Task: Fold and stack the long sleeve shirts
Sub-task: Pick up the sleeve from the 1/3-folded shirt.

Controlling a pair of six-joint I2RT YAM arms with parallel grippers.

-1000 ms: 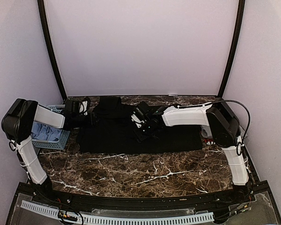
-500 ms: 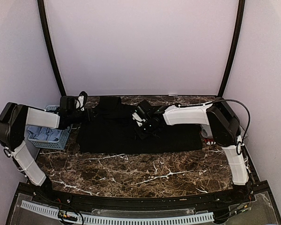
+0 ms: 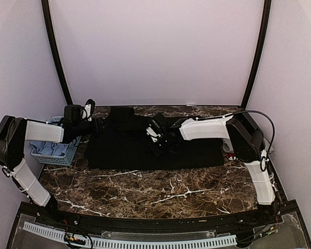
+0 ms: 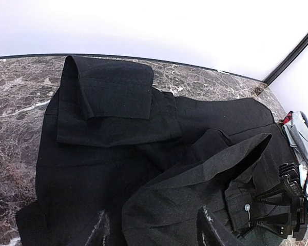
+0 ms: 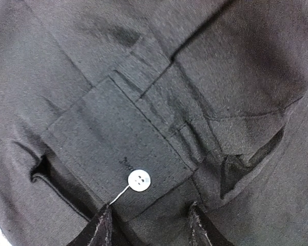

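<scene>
Dark marble table (image 3: 160,192) carries one black shirt (image 3: 145,150), spread across the rear, partly folded, sleeves loose; folded shirts lie stacked at the right edge. Left gripper (image 3: 93,124) at its left edge and right gripper (image 3: 159,145) over a buttoned cuff (image 5: 118,148) both show fingers apart. Bare marble lies in front; a blue basket (image 3: 52,153) crowds the left.

Place: a robot lab cell, a small closed-in booth.
Walls: plain pale panels (image 3: 155,52) shut in the back and both sides.
Frame: black poles (image 3: 54,52) rise at the back corners.
Desk: a dark marble-pattern desk (image 3: 160,189) fills the booth.
Arms: a left arm (image 3: 41,132) and a right arm (image 3: 207,127), white and black, stand at its near edge.
Wiring: a black cable (image 3: 264,122) loops off the right arm; a white slotted strip (image 3: 145,242) runs along the front.
</scene>
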